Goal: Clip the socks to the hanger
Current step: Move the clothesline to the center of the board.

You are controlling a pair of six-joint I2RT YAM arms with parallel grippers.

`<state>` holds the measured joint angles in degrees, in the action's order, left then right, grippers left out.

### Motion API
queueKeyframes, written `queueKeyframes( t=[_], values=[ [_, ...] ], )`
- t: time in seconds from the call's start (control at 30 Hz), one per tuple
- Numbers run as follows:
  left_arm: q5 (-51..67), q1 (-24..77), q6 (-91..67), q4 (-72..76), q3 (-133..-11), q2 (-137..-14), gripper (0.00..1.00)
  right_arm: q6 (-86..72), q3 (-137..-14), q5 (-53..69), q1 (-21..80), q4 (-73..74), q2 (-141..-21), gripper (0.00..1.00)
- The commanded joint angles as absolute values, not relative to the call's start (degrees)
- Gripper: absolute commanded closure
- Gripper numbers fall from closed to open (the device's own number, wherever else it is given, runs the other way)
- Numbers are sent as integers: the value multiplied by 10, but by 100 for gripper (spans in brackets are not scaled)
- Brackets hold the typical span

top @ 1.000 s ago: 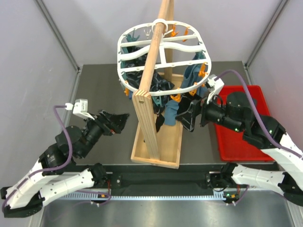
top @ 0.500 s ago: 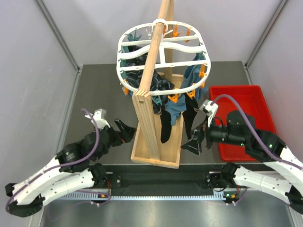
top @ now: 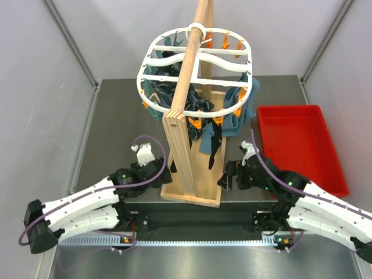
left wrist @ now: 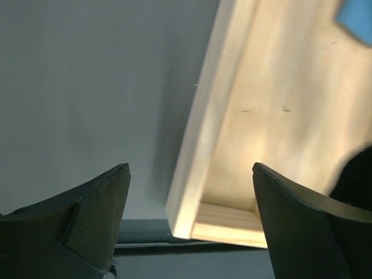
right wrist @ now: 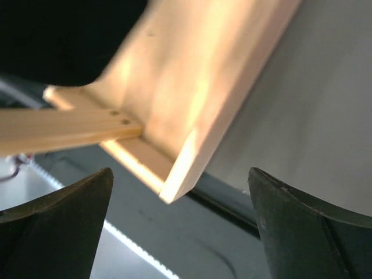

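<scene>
Left claw (left wrist: 190, 168): low at the near edge of the worktop, fingers spread wide with nothing held between them; the near left corner of the wooden base lies just beyond them.
Right claw (right wrist: 179, 172): also low, also wide open and holding nothing, facing the near right corner of that base.
Dark grey worktop (top: 116, 128): carries the base and the bin.
Long pale wooden tray-like base (top: 192, 197): sits between the two claws, running away from the arms.
Tall wooden pole (top: 187, 75): rises from the base and stands upright, a beam running from its top away to the back.
Slim black fabric sock (top: 214, 145): hangs limp from the hanger's near rim, its lower end over the base.
Small orange clothespins (top: 195, 123): line the near rim just above the sock.
Large white plastic oval hanger (top: 251, 67): sits high up on the beam, roughly level, with wavy cross bars.
Blue-teal cloths (top: 239, 104): hang under the right side of the rim.
Red plastic bin (top: 296, 145): on the worktop to the right, apart from the base.
</scene>
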<state>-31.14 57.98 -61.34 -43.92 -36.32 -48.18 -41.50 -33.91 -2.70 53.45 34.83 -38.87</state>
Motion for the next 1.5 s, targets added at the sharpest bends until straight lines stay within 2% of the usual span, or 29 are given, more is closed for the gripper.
queueKeyframes(
  t=[0.0, 0.07, 0.2, 0.33, 0.4, 0.53, 0.57, 0.63, 0.67, 0.7, 0.77, 0.8, 0.9, 1.2, 1.23, 1.27, 1.33, 1.37, 1.4, 1.47],
  values=[
    [-320, 567, -592, -410, -352, -511, 10, -475, -310, -93, 535, 279, -417, 3],
    [-293, 546, -571, -364, -331, -519, 12, -486, -284, -96, 535, 256, -433, 7],
    [-203, 491, -541, -275, -283, -538, 21, -498, -256, -91, 535, 201, -461, 19],
    [-141, 454, -518, -208, -254, -544, 41, -510, -236, -92, 535, 152, -485, 25],
    [-135, 454, -513, -192, -253, -548, 42, -514, -226, -93, 535, 135, -501, 29],
    [-124, 454, -504, -171, -258, -571, 51, -507, -221, -88, 534, 92, -540, 40],
    [-120, 453, -498, -164, -260, -589, 57, -504, -225, -88, 533, 79, -560, 41],
    [-111, 453, -493, -152, -267, -607, 67, -496, -228, -78, 524, 65, -580, 56],
    [-111, 452, -493, -150, -271, -626, 79, -492, -232, -71, 519, 60, -596, 64],
    [-109, 450, -490, -149, -274, -634, 85, -486, -234, -61, 507, 48, -602, 77],
    [-108, 446, -485, -139, -285, -659, 97, -474, -236, -50, 485, 43, -614, 87],
    [-107, 444, -483, -134, -288, -666, 100, -462, -238, -46, 476, 44, -617, 92],
    [-103, 430, -471, -120, -307, -695, 100, -438, -245, -24, 440, 47, -617, 100],
    [-72, 346, -425, -94, -376, -763, 100, -381, -272, 11, 362, 48, -629, 98],
    [-75, 344, -422, -98, -383, -765, 100, -371, -275, 18, 355, 47, -634, 95],
    [-79, 342, -421, -102, -385, -759, 100, -363, -277, 27, 345, 43, -641, 83],
    [-95, 338, -423, -115, -383, -748, 100, -340, -279, 62, 338, 40, -647, 73],
    [-98, 336, -424, -119, -381, -727, 99, -330, -279, 79, 336, 40, -648, 63],
    [-99, 335, -426, -122, -374, -715, 95, -325, -279, 87, 336, 41, -644, 58],
    [-100, 334, -432, -133, -364, -666, 75, -319, -277, 94, 336, 50, -626, 48]
  ],
)
